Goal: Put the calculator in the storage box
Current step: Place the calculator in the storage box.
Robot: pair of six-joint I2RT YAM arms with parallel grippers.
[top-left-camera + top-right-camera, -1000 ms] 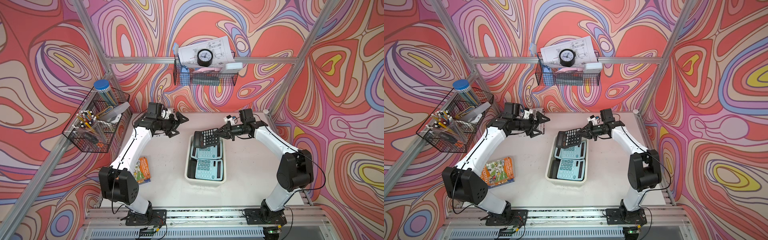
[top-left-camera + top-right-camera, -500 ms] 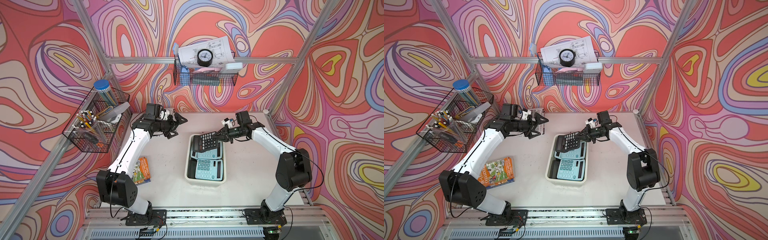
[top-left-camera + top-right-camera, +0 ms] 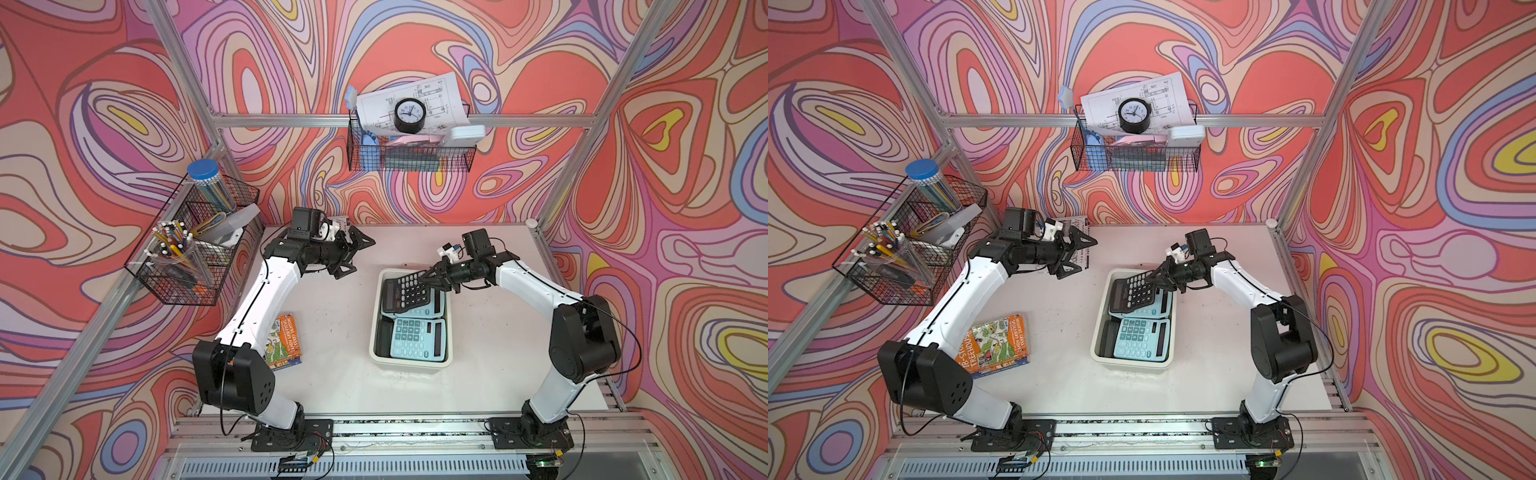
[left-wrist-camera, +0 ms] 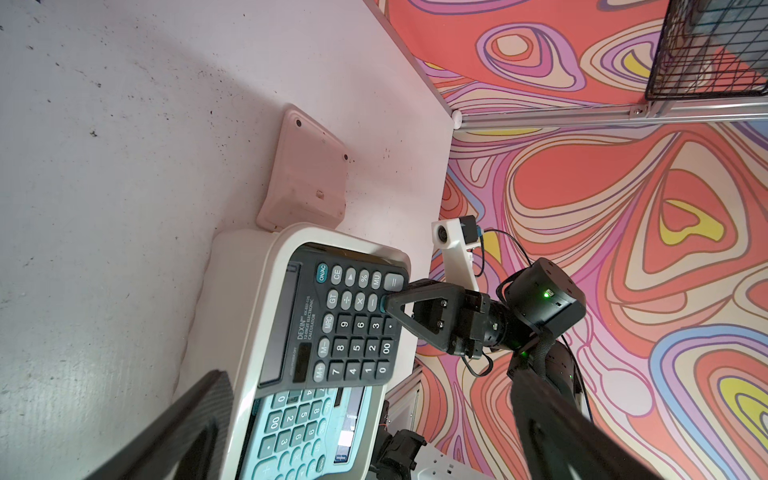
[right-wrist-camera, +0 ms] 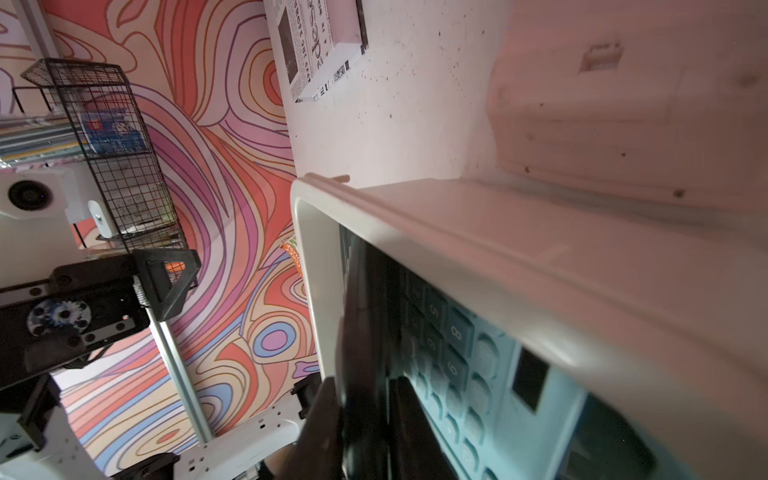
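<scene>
The black calculator (image 3: 405,293) lies in the storage box (image 3: 409,362), at its end nearer the table's far edge, atop a light-blue calculator (image 3: 432,307). The right pincer (image 3: 428,280) straddles its edge, and I cannot tell if it grips. The left pincer (image 3: 361,255) gapes empty. Only letting go seems left.

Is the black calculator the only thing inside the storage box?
No, a top view shows two light-blue calculators lying in the storage box too, one partly under the black calculator.

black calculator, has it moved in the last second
Yes. In both top views the black calculator has come down from over the far rim of the box and nearer, into it, onto a blue calculator.
</scene>
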